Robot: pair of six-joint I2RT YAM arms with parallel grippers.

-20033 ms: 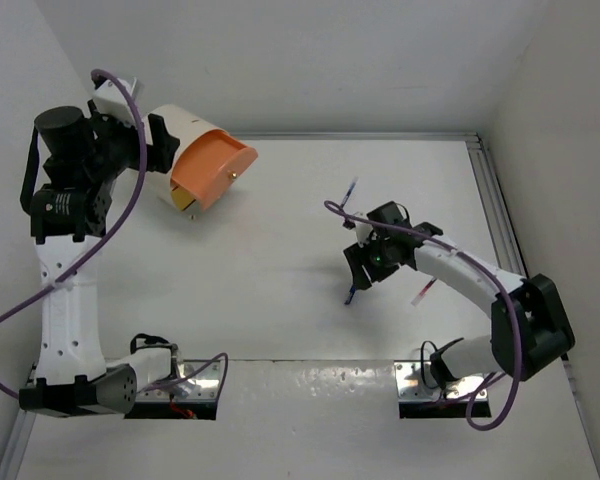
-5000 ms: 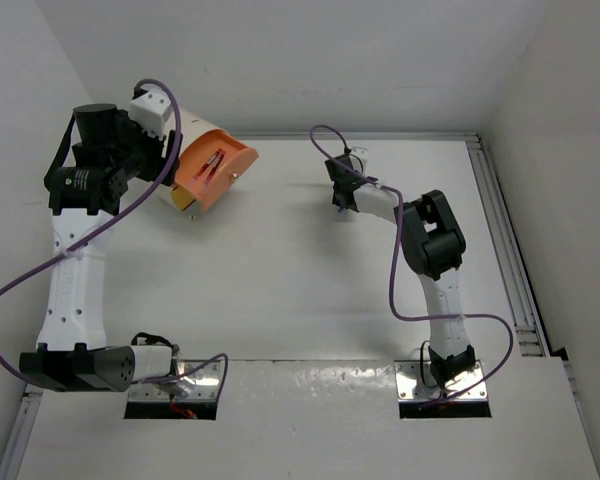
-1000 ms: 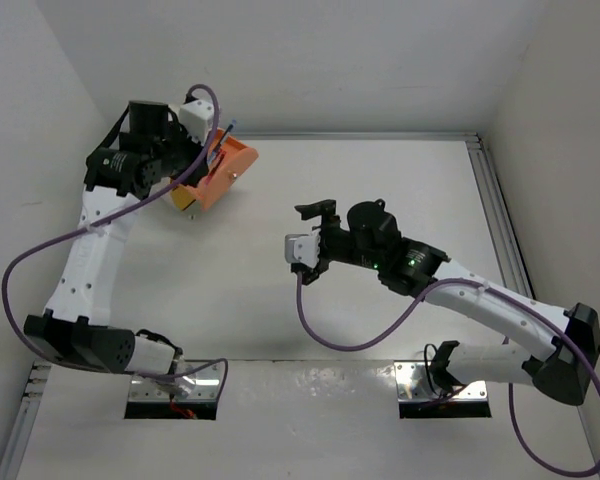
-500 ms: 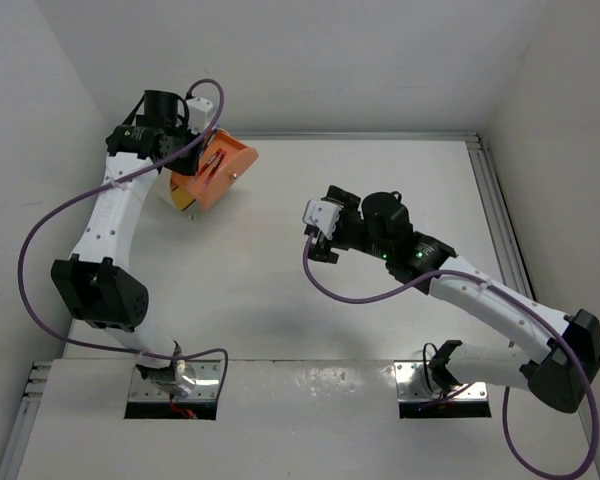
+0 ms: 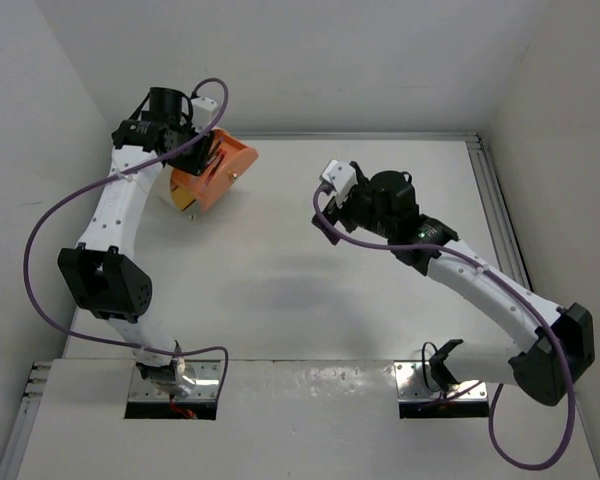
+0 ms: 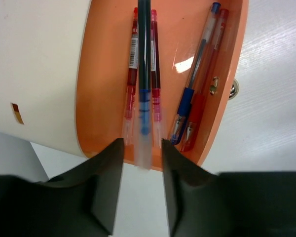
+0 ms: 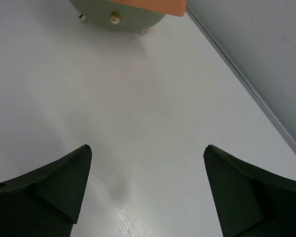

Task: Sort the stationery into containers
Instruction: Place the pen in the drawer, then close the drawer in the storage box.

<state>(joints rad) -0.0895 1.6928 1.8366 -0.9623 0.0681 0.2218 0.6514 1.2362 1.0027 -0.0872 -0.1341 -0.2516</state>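
The cream-white bucket (image 5: 185, 170) lies tilted at the back left, its orange inside (image 6: 167, 39) facing my left wrist camera. Inside lie two red pens (image 6: 132, 74), a blue pen (image 6: 193, 91) and another red pen (image 6: 207, 84). My left gripper (image 5: 208, 152) is at the bucket's mouth. Its jaws (image 6: 142, 144) stand slightly apart, and a blurred blue pen (image 6: 144, 84) lies between them without touching either, pointing into the bucket. My right gripper (image 5: 327, 208) hovers over mid-table, wide open and empty (image 7: 148, 148). The small tub is out of view.
The bucket's edge (image 7: 118, 12) with brass studs shows at the top of the right wrist view. The back wall's foot (image 7: 246, 89) runs diagonally at its right. A metal rail (image 5: 500, 210) lines the table's right side.
My left jaws have parted around the blue pen, which now looks loose and blurred at the bucket's mouth. My right arm has swung back and slightly to the left, its gripper open.
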